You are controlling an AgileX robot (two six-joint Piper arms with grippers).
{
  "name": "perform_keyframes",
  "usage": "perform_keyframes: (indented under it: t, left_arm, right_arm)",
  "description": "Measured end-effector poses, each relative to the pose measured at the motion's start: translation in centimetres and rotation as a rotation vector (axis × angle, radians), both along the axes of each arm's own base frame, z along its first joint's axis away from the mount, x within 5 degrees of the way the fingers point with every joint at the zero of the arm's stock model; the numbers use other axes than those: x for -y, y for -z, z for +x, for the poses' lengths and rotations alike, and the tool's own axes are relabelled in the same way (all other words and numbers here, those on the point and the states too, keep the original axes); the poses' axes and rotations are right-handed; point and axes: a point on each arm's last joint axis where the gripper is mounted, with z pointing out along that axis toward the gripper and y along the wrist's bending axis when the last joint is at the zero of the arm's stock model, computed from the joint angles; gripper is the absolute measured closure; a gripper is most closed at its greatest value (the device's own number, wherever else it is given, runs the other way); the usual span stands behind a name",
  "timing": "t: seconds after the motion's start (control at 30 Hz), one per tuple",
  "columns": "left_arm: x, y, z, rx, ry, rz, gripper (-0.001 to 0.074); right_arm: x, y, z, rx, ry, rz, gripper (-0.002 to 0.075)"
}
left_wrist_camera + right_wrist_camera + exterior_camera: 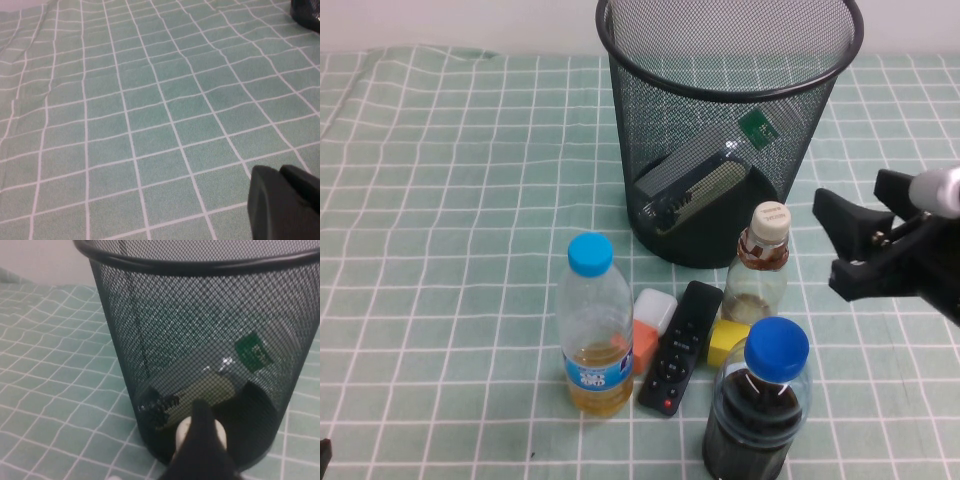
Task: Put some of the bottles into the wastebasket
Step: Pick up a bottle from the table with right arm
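The black mesh wastebasket (650,110) (130,330) stands at the back of the table. Inside it a squarish clear bottle (692,185) (200,387) with a green label lies slanted. The small cream-capped bottle (767,265) stands upright just in front of the basket; its cap (182,432) peeks out behind one finger (202,440). My right gripper (832,245) is open, just right of that bottle and holding nothing. My left gripper (285,200) is shut and empty, low over bare cloth at the near left.
In front stand a blue-capped bottle of yellow liquid (594,330) and a blue-capped bottle of dark liquid (760,410). Between them lie a black remote (678,348), a white-and-orange block (650,322) and a yellow block (725,340). Green checked cloth (440,200) covers the table.
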Motion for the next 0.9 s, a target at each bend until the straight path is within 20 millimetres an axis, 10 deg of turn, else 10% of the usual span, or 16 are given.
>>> perform_keyframes:
  t: [0.9]
  left_arm:
    - [0.0, 0.0, 0.0, 0.000, 0.000, 0.000, 0.0738]
  right_arm:
    - [-2.8, -3.2, 4.1, -0.510, -0.149, -0.080, 0.0253]
